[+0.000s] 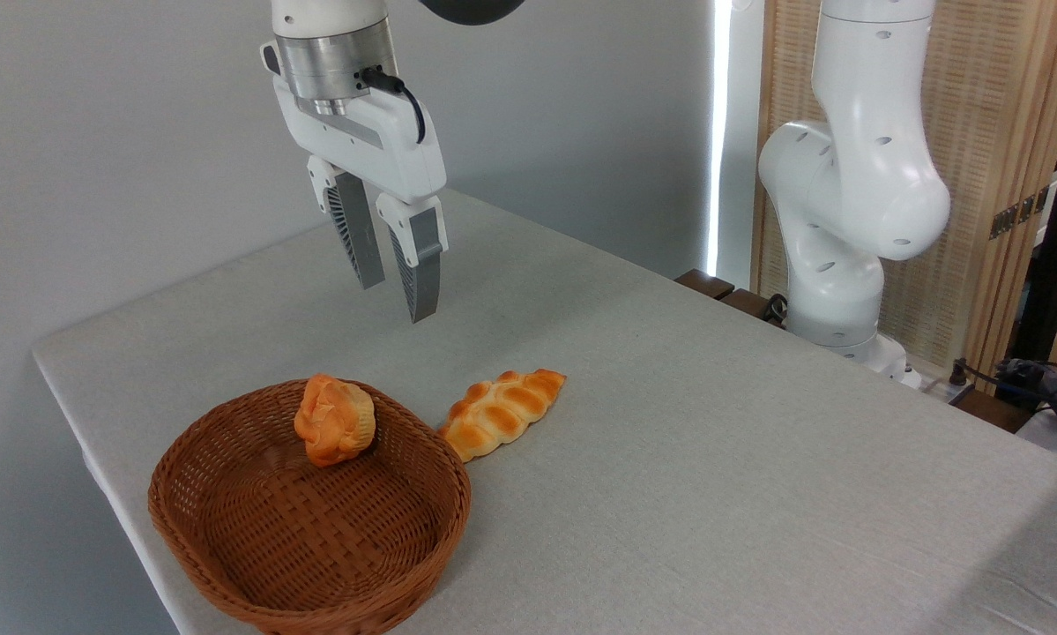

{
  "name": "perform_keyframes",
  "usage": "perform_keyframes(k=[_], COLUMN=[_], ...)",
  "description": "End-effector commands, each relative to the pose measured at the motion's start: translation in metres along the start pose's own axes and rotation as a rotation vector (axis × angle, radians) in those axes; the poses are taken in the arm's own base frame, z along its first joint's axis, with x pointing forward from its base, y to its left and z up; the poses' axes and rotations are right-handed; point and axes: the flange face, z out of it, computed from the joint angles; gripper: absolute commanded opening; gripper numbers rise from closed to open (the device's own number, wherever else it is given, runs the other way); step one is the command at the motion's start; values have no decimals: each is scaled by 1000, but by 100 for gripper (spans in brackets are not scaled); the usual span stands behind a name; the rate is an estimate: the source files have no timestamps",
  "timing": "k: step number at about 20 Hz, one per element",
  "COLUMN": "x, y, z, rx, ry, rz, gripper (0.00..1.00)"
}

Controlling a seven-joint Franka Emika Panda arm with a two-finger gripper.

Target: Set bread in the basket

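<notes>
The grey table (713, 459) fills most of the frame, with the white arm's base at the right. Low on the left sits the wicker basket (228, 529), a round orange bun (334, 430) leaning inside against its far wall. The bread (503, 412) lies on the cloth just beside the basket's right rim, near the frame's middle, its long axis running from lower left up to the right. The gripper (398, 282) hangs in the upper left, above and behind the bread, so the loaf lies below and to its right. Its two fingers are fully open, holding and touching nothing.
</notes>
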Motion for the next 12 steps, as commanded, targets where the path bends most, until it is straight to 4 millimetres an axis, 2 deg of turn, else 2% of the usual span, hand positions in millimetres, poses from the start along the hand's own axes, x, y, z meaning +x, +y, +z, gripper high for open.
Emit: perform_keyframes(k=[1,6,9,12], x=[-6,-7,-13,-13], y=[-5,-6,-18,-21], z=[-6,-7,-15,-20], rx=[-10,-10,-2,5], ry=[-5,-5,9,21], rz=[-21,-28,-48,-52], gripper=[100,100,100,100])
